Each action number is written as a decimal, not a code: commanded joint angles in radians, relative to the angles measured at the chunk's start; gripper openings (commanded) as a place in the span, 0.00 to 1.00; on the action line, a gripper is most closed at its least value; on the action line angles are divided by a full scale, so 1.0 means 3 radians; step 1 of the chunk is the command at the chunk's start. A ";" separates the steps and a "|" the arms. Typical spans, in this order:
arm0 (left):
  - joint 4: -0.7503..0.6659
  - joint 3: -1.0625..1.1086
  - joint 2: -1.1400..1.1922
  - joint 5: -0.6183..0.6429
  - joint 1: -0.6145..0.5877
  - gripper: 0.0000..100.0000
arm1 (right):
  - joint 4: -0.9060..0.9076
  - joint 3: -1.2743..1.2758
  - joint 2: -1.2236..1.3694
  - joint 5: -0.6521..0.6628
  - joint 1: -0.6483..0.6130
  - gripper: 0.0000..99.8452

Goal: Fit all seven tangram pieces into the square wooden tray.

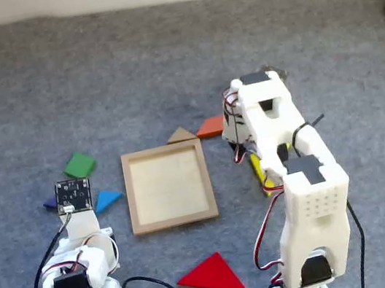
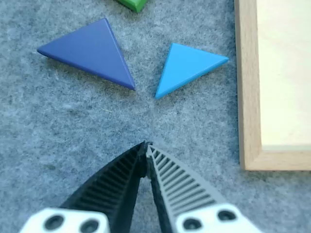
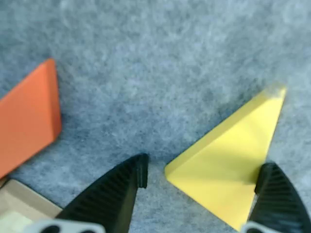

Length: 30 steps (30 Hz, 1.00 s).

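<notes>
Your square wooden tray (image 1: 131, 195) sits mid-table on the grey carpet (image 1: 164, 60), bare wood inside. All seven pieces lie outside it. The brown triangle (image 1: 181, 135) is at the far rim, touching or just short of it, with the orange piece (image 1: 210, 127) just beside that. The light blue triangle (image 2: 184, 68) is near the tray's left rim. The dark blue triangle (image 2: 92, 51) is next to it but not touching, and the green square (image 1: 79, 164) lies beyond both. The red triangle (image 1: 213, 276) is on the near side, well apart from the tray. The yellow triangle (image 3: 228, 165) lies right of the tray, under your right arm. Right gripper (image 3: 204, 171): fingers spread, one on each side of the yellow triangle; can't tell if they touch it. Left gripper (image 2: 146, 146): fingers pressed together, tips over bare carpet, short of both blue triangles.
</notes>
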 commanded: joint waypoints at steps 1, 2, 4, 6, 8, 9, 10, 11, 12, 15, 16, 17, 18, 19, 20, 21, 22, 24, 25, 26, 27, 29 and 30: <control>0.0015 0.0064 -0.0110 0.0031 -0.0038 0.01 | 0.0049 -0.0008 0.0043 -0.0020 0.0161 0.33; 0.0015 0.0064 -0.0110 0.0031 -0.0038 0.01 | 0.0049 -0.0008 0.0043 -0.0020 0.0182 0.33; 0.0015 0.0064 -0.0110 0.0031 -0.0038 0.01 | 0.0049 -0.0013 0.0043 -0.0015 0.0207 0.33; 0.0015 0.0064 -0.0110 0.0031 -0.0038 0.01 | 0.0049 -0.0013 0.0043 -0.0015 0.0212 0.33; 0.0015 0.0064 -0.0110 0.0031 -0.0038 0.01 | 0.0049 -0.0013 0.0043 -0.0015 0.0212 0.33; 0.0015 0.0064 -0.0110 0.0031 -0.0038 0.01 | 0.0049 -0.0013 0.0043 -0.0015 0.0212 0.32; 0.0015 0.0064 -0.0110 0.0031 -0.0038 0.01 | 0.0049 -0.0013 0.0043 -0.0010 0.0212 0.30; 0.0015 0.0064 -0.0110 0.0031 -0.0038 0.01 | 0.0043 -0.0013 0.0043 0.0000 0.0212 0.28; 0.0015 0.0064 -0.0110 0.0031 -0.0038 0.01 | 0.0043 -0.0018 0.0043 0.0056 0.0212 0.26; 0.0015 0.0064 -0.0110 0.0031 -0.0038 0.01 | 0.0043 -0.0018 0.0043 0.0159 0.0212 0.24; 0.0015 0.0064 -0.0110 0.0031 -0.0038 0.01 | 0.0043 -0.0018 0.0043 0.0159 0.0217 0.24; 0.0015 0.0064 -0.0110 0.0031 -0.0038 0.01 | 0.0043 -0.0018 0.0043 0.0159 0.0217 0.24; 0.0015 0.0064 -0.0110 0.0031 -0.0038 0.01 | 0.0043 -0.0018 0.0043 0.0164 0.0217 0.24; 0.0015 0.0064 -0.0110 0.0031 -0.0038 0.01 | 0.0043 -0.0018 0.0043 0.0164 0.0217 0.24; 0.0015 0.0064 -0.0110 0.0031 -0.0038 0.01 | 0.0043 -0.0018 0.0043 0.0169 0.0217 0.24; 0.0015 0.0064 -0.0110 0.0031 -0.0038 0.01 | 0.0043 -0.0018 0.0038 0.0169 0.0217 0.24; 0.0015 0.0064 -0.0110 0.0031 -0.0038 0.01 | 0.0043 -0.0018 0.0038 0.0174 0.0217 0.24; 0.0015 0.0064 -0.0110 0.0031 -0.0038 0.01 | 0.0043 -0.0018 0.0033 0.0174 0.0217 0.24; 0.0015 0.0064 -0.0110 0.0031 -0.0038 0.01 | 0.0043 -0.0018 0.0033 0.0174 0.0217 0.24; 0.0015 0.0064 -0.0110 0.0031 -0.0038 0.01 | 0.0043 -0.0018 0.0033 0.0179 0.0217 0.24; 0.0015 0.0064 -0.0110 0.0031 -0.0038 0.01 | 0.0028 -0.0023 0.0033 0.0184 0.0217 0.24; 0.0015 0.0064 -0.0110 0.0031 -0.0038 0.01 | 0.0018 -0.0023 0.0038 0.0322 0.0192 0.26; 0.0015 0.0064 -0.0110 0.0031 -0.0038 0.01 | 0.0018 -0.0023 0.0038 0.0368 0.0161 0.28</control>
